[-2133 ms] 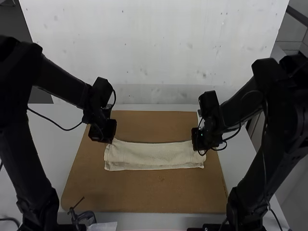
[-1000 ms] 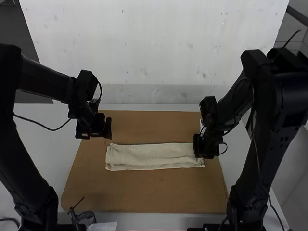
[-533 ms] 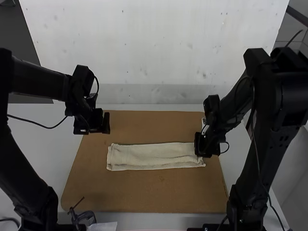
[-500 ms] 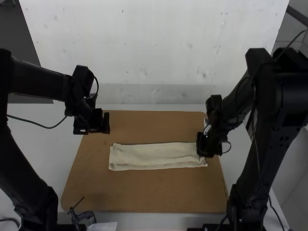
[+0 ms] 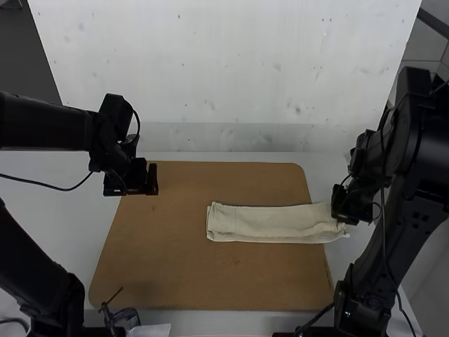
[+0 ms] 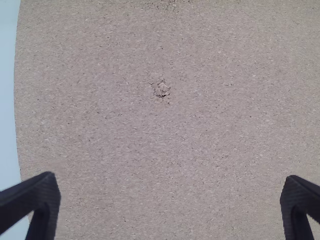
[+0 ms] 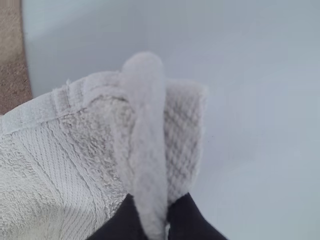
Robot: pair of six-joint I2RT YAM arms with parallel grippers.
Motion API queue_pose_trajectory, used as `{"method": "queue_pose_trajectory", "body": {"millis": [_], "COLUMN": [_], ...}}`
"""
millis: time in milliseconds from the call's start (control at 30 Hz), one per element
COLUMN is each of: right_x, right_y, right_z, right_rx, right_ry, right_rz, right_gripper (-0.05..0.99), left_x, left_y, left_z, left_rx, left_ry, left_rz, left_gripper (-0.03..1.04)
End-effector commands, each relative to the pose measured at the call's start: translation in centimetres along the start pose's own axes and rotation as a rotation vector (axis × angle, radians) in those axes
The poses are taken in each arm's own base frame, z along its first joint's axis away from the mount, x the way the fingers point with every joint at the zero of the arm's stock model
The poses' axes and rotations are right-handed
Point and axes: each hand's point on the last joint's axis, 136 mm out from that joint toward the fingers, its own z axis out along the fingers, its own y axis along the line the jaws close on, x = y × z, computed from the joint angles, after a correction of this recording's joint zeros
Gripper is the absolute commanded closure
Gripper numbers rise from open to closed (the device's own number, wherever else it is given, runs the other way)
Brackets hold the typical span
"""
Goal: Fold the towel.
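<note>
We find the board (image 5: 203,281) on the table (image 5: 84,228), with the towel (image 5: 266,225) lying sideways across its right half and past its right edge. We have the left gripper (image 5: 137,187) above the board's far left part, the right gripper (image 5: 345,213) at the towel's right end.

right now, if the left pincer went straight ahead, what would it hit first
The left pincer, open, would most likely meet the brown board first; how far off it lies is unclear.

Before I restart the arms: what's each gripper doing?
Left gripper: open, nothing between its fingers, above the brown board.
Right gripper: closed on the towel's end.
</note>
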Motion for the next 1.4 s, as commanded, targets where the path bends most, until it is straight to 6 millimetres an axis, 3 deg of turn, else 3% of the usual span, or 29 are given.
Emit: {"method": "queue_pose_trajectory", "body": {"millis": [0,133,433,700,1067,1367], "right_x": [-1.5,-1.0,2.6,4.2,6.3,7.5], "right_y": [1.3,5.7,19.0,27.3,33.8,36.6], "right_z": [-1.7,-3.0,-4.9,-4.9,-4.8,-4.5], "right_rx": [-0.015,-0.071,-0.125,-0.156,-0.173,-0.174], "right_ry": [-0.053,-0.062,-0.052,-0.043,-0.025,-0.017], "right_rz": [-0.06,-0.109,-0.322,-0.403,-0.485,-0.528], "right_gripper": [0.92,0.92,0.92,0.92,0.92,0.92], "left_x": [0.5,0.7,1.2,1.6,1.9,2.6], "left_y": [0.3,0.7,2.4,3.0,4.4,4.8], "left_z": [-0.4,-0.3,-1.0,-1.2,-1.6,-1.0], "left_rx": [0.004,-0.005,-0.03,-0.04,-0.063,-0.066], "left_ry": [-0.009,-0.004,-0.014,-0.01,-0.022,-0.006], "left_rz": [0.006,0.004,-0.007,-0.021,-0.034,-0.04], "left_gripper": [0.02,0.02,0.02,0.02,0.02,0.02]}}
